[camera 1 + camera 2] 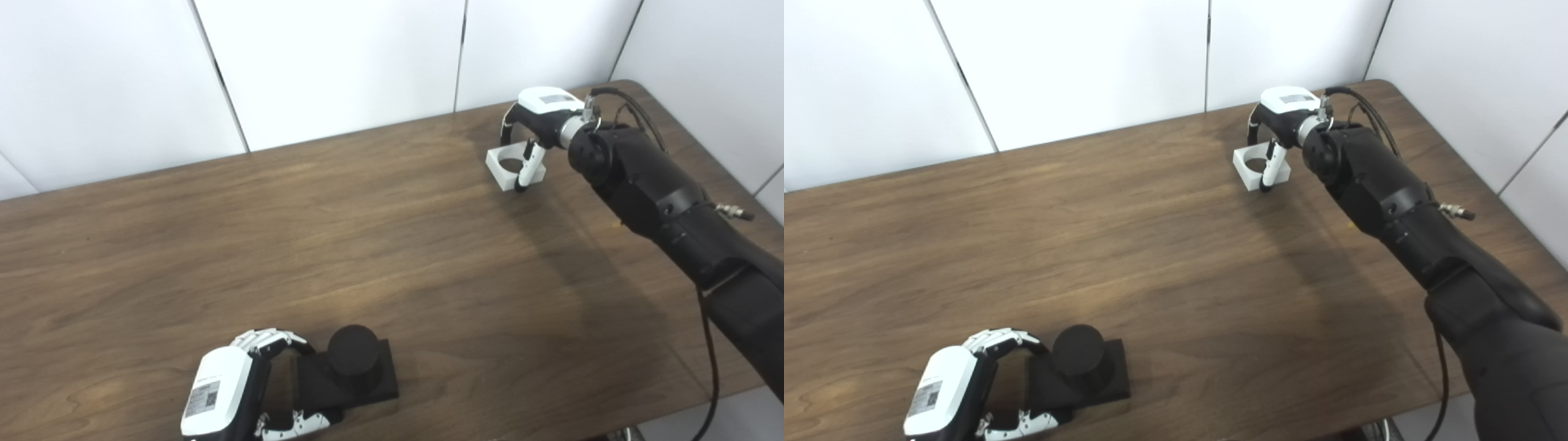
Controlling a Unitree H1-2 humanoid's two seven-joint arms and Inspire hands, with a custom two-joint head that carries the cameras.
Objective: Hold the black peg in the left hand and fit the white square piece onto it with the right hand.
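Peg-and-square work is laid out on a brown wooden bench [380,245] standing against white wall panels [331,61], and every place below is given from the black peg.

Largest on the bench is the right arm [661,202], black and jointed, reaching to the far right corner, well apart from the peg. Its right hand [539,119] arches over the white square piece [513,165], the fingers [507,125] curling down on the far side and the thumb [530,168] pressed against the near side, so the hand is clasped around that piece. The piece is still resting on the bench.

The left hand [233,386] lies just left of the peg at the near edge, fingers [269,340] curved round the back of the peg's flat base and the thumb [306,421] at its front, gripping it.

The black peg [353,355] itself is a short round post standing upright on a flat black square base [380,383], which rests on the bench.
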